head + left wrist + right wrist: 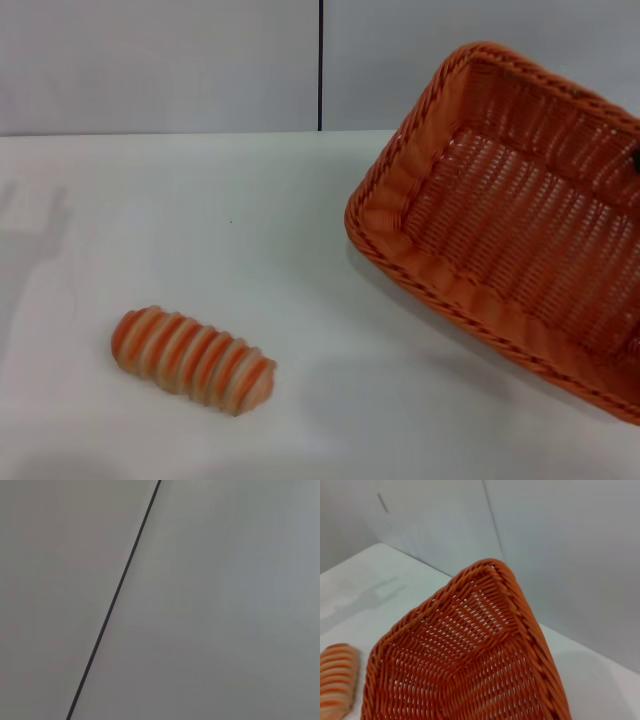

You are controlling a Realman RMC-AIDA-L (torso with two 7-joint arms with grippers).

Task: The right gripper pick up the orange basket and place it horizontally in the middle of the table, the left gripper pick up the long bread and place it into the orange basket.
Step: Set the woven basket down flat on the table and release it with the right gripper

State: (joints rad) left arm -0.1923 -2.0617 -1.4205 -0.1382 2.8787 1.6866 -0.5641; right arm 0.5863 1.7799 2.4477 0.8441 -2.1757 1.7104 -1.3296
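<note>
The orange basket [520, 230] hangs tilted over the right side of the white table [250, 230], its open side turned toward me and a shadow beneath it. A black sliver of my right gripper [636, 160] shows at the basket's rim at the picture's right edge, holding it up. The right wrist view looks into the basket [470, 655] from close by. The long bread [192, 360], ribbed in orange and cream, lies on the table at the front left, well apart from the basket; one end of the bread [337, 680] shows in the right wrist view. My left gripper is out of view.
A pale wall with a thin black vertical seam [321, 65] stands behind the table's far edge. The left wrist view shows only that wall and its seam [115, 595]. Bare tabletop lies between bread and basket.
</note>
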